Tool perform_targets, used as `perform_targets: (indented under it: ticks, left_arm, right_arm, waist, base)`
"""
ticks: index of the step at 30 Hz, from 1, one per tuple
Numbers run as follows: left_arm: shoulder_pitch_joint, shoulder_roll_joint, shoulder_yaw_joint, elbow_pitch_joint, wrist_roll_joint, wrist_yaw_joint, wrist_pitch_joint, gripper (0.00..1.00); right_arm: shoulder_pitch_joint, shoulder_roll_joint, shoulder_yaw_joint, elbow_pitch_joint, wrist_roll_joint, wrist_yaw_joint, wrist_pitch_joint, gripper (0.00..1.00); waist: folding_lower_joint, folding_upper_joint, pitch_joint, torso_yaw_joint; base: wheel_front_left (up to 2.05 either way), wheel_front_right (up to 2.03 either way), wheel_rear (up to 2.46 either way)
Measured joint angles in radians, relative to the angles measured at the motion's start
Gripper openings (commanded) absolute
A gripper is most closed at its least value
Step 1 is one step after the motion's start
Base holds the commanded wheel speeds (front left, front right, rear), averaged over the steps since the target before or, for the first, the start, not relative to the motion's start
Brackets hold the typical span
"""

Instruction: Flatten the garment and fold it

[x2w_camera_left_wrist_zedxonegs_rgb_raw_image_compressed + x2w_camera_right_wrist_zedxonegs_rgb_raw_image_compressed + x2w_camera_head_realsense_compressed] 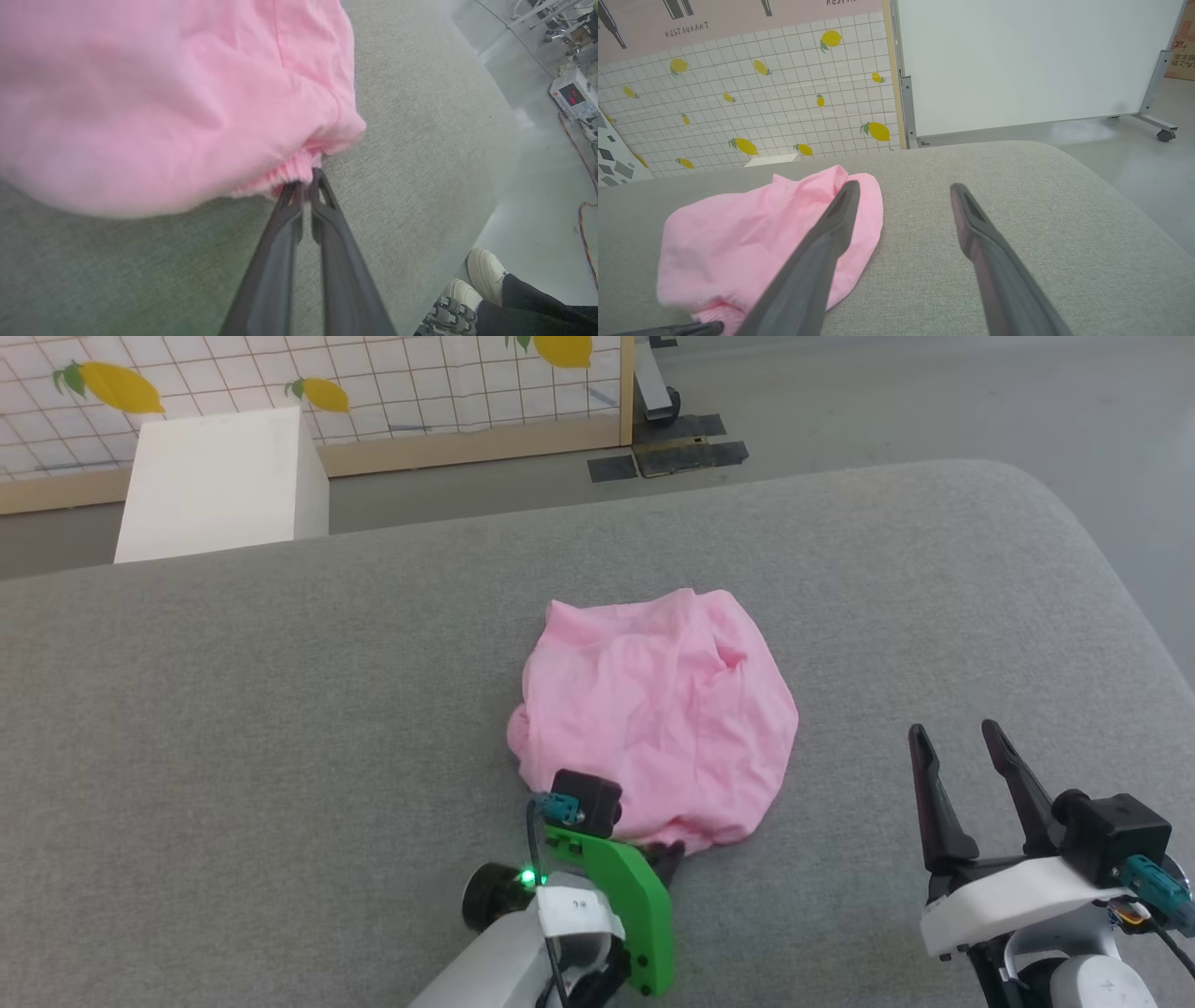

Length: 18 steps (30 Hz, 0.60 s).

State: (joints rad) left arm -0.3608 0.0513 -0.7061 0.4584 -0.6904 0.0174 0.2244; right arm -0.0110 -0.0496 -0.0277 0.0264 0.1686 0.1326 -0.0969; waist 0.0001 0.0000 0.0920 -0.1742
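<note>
The garment [653,719], light pink wrinkled shorts, lies bunched in a rounded heap in the middle of the grey padded surface [280,709]. My left gripper [670,857] sits at the heap's near edge. In the left wrist view this gripper [306,186] is shut on the gathered elastic waistband [292,173], fingers pressed together. My right gripper [957,737] stands open at the lower right, clear of the cloth, nothing between its fingers. In the right wrist view the garment [752,242] lies to the left of those spread fingers [971,219].
A white box [219,485] stands beyond the surface's far edge, before a lemon-patterned tiled wall [373,383]. A white board on wheels [1031,60] stands behind. A person's feet in pale shoes [472,289] are beside the surface's edge. The surface's right corner is rounded [1074,523].
</note>
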Motion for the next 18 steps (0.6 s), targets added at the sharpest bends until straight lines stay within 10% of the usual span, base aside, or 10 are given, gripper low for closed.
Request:
perform_targets:
  ticks: [12, 18]
  left_arm:
    - [-0.102, -0.001, -0.037, -0.402, -0.164, -0.067, -0.245, 0.00]
    - [-0.085, 0.034, 0.070, -0.524, -0.200, 0.013, -0.282, 0.00]
  right_arm:
    - [0.001, 0.000, -0.003, -0.006, -0.002, 0.000, 0.009, 1.00]
    - [0.002, 0.000, 0.004, -0.010, -0.002, 0.000, 0.009, 1.00]
  waist:
    - [0.0000, 0.0000, -0.037, 0.060]
    - [0.0000, 0.0000, -0.044, 0.084]
  base:
    - [0.00, 0.00, 0.00]
    - [0.00, 0.00, 0.00]
